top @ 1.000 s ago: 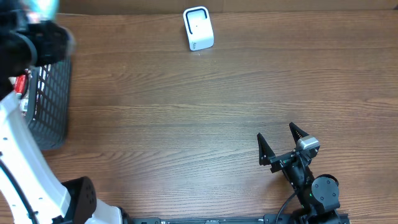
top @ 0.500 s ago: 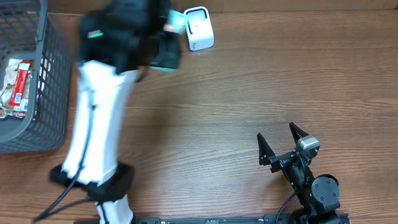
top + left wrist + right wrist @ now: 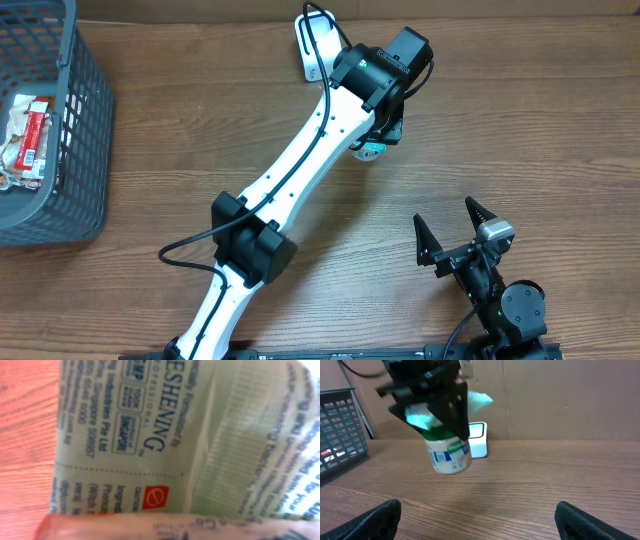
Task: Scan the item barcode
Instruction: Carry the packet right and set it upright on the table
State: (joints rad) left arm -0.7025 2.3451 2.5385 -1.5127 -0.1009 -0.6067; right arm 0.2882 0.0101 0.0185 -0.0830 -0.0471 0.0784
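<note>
The item is a pale green and white packet with printed text. It fills the left wrist view [image 3: 165, 440] and hangs above the table in the right wrist view [image 3: 449, 455]. My left gripper [image 3: 378, 135] is shut on it, and only the packet's lower end [image 3: 369, 150] shows from overhead. The white scanner [image 3: 318, 45] stands at the table's far edge, just left of and behind the held packet, partly covered by the arm. It shows behind the packet as well [image 3: 479, 446]. My right gripper [image 3: 452, 228] rests open and empty near the front right [image 3: 479, 520].
A grey wire basket [image 3: 70, 150] stands at the far left with snack packets [image 3: 28, 130] inside; its corner shows in the right wrist view [image 3: 340, 430]. The left arm stretches diagonally across the table's middle. A cardboard wall stands behind the table.
The left arm has swung from over the basket at the left across to the right, carrying the packet to a spot just right of the scanner. The right arm has not moved.
</note>
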